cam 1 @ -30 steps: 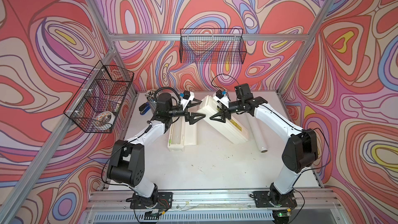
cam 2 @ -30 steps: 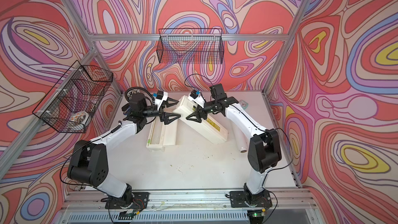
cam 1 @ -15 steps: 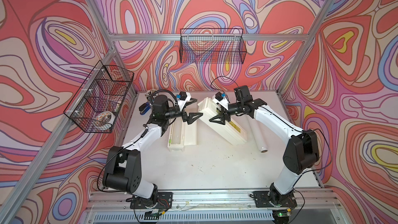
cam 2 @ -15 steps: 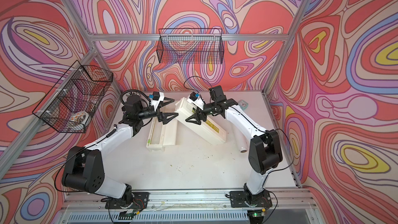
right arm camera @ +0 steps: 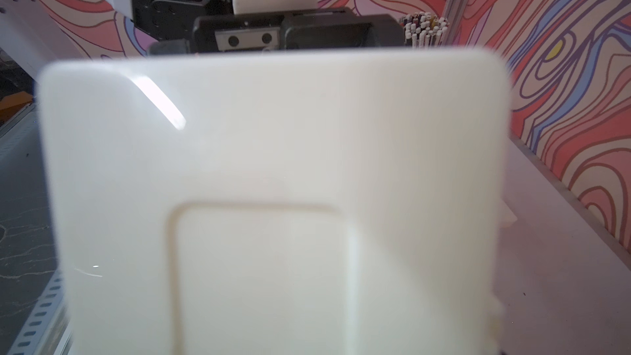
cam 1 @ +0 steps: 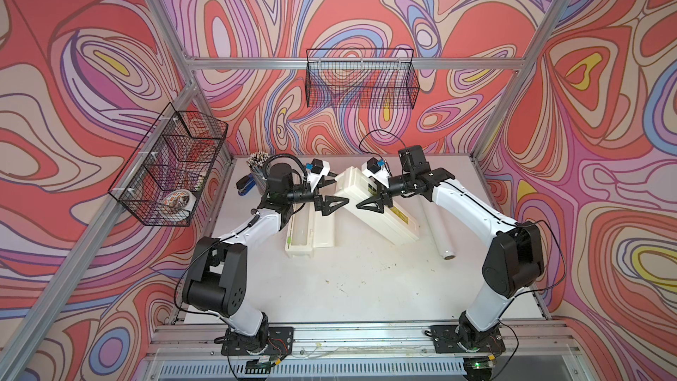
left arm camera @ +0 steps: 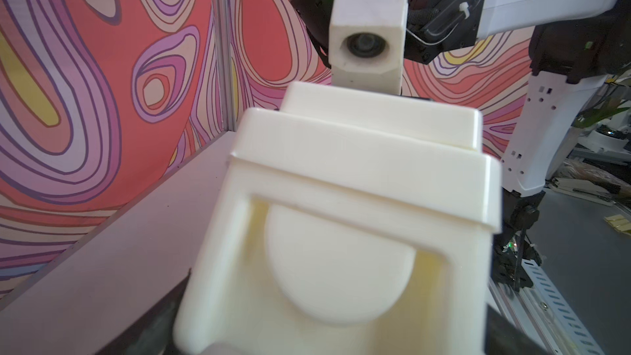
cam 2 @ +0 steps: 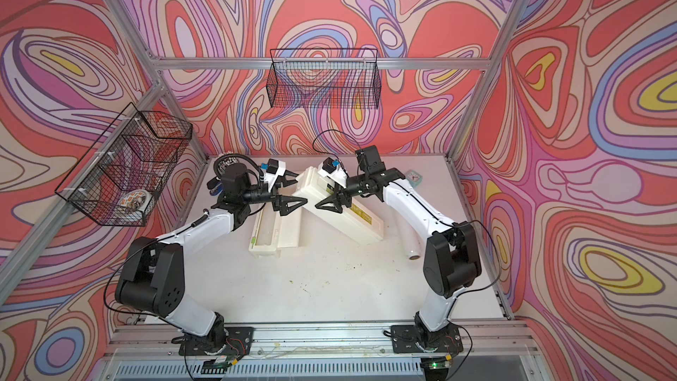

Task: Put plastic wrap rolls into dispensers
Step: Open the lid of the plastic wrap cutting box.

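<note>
The closed dispenser (cam 1: 395, 219) is seen held up off the table, slantwise in the middle, its far end set between the two grippers. The left gripper (cam 1: 340, 188) is spread wide around that end, released. The right gripper (cam 1: 362, 190) sits astride the box, clamped on it.

The lid looks due for opening. The body should be pinned while the lid's edge is eased up about its hinge, so nothing is shoved into the open dispenser (cam 1: 324, 229) alongside. One roll (cam 1: 437, 230) is seen lying beside the box.

The left arm (cam 1: 249, 227) and right arm (cam 1: 472, 212) are stretched forward and angled inward, wrists facing each other.
</note>
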Robot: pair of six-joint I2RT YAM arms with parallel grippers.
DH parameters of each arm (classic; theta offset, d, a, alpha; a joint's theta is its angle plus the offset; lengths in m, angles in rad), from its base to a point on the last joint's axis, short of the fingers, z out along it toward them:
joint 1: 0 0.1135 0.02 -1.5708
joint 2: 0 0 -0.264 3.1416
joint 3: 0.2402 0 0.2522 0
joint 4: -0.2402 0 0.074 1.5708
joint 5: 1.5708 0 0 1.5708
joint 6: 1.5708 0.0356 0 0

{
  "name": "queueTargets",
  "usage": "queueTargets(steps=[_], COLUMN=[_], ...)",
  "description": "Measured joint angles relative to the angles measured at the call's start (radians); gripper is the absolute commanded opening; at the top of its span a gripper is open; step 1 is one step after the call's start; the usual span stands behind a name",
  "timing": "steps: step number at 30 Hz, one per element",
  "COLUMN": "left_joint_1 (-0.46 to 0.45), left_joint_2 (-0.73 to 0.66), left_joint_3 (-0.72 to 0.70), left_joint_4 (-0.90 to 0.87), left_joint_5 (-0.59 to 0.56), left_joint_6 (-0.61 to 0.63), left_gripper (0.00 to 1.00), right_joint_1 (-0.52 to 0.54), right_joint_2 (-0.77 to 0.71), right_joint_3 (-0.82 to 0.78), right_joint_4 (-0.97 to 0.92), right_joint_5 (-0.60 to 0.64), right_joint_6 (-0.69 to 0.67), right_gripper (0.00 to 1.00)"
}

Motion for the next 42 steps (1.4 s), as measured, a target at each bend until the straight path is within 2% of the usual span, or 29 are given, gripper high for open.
queueTargets(steps=[6, 12, 16, 20, 24, 27, 31, 35, 42], left_joint_1=[-0.034, -0.037, -0.039, -0.037, -0.037, -0.035, -0.042, -0.041, -0.041], left_joint_2=[0.023, 0.048, 0.069, 0.087, 0.095, 0.103, 0.105, 0.105, 0.103], left_joint_3=[0.0, -0.001, -0.001, -0.001, 0.0, 0.004, 0.017, 0.051, 0.087], left_joint_4=[0.088, 0.178, 0.238, 0.307, 0.322, 0.316, 0.243, 0.114, -0.008], left_joint_5=[-0.002, 0.019, 0.035, 0.042, 0.05, 0.054, 0.03, 0.03, 0.026], left_joint_6=[-0.055, -0.118, -0.162, -0.212, -0.235, -0.242, -0.201, -0.124, -0.042], left_gripper=[1.0, 0.9, 0.89, 0.73, 0.59, 0.51, 0.41, 0.36, 0.3], right_joint_1=[0.003, 0.003, 0.003, 0.003, 0.003, 0.004, 0.019, 0.028, 0.038], right_joint_2=[0.0, 0.003, 0.004, 0.005, 0.009, 0.01, 0.01, 0.01, 0.002], right_joint_3=[0.0, 0.006, 0.005, -0.001, 0.0, 0.0, 0.002, 0.009, 0.031], right_joint_4=[0.002, 0.011, 0.025, 0.061, 0.059, 0.055, 0.065, 0.043, -0.005], right_joint_5=[-0.034, -0.037, -0.041, -0.047, -0.047, -0.028, 0.064, 0.135, 0.226], right_joint_6=[0.0, 0.015, 0.045, 0.081, 0.099, 0.114, 0.142, 0.14, 0.117], right_gripper=[0.54, 0.6, 0.62, 0.66, 0.83, 0.98, 0.98, 0.98, 0.98])
